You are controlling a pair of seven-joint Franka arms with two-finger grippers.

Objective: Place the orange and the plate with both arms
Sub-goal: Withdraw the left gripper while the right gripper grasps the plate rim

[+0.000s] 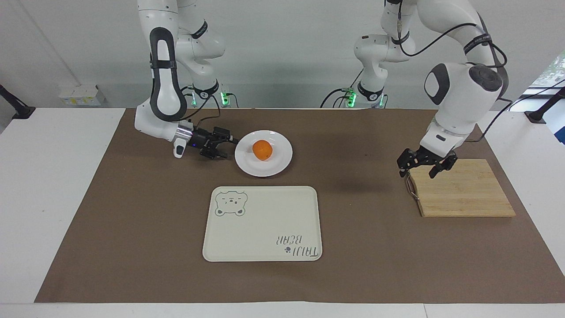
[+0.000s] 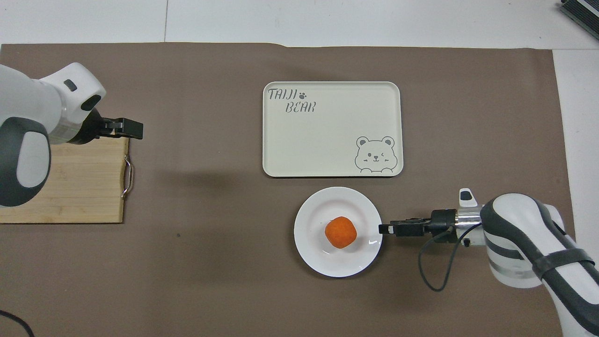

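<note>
Brown matting covers the desk, and the plate sits mid-desk toward the robots' edge, the orange resting on it. Right pincer is low, spread, level with the plate's rim on the side toward the right arm's end, clearly the nearer one. Left pincer, spread and empty, hangs over the cutting board, well apart.

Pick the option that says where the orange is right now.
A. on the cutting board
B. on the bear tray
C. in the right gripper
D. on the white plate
D: the orange sits in the middle of the white plate, with no gripper touching the fruit.
</note>
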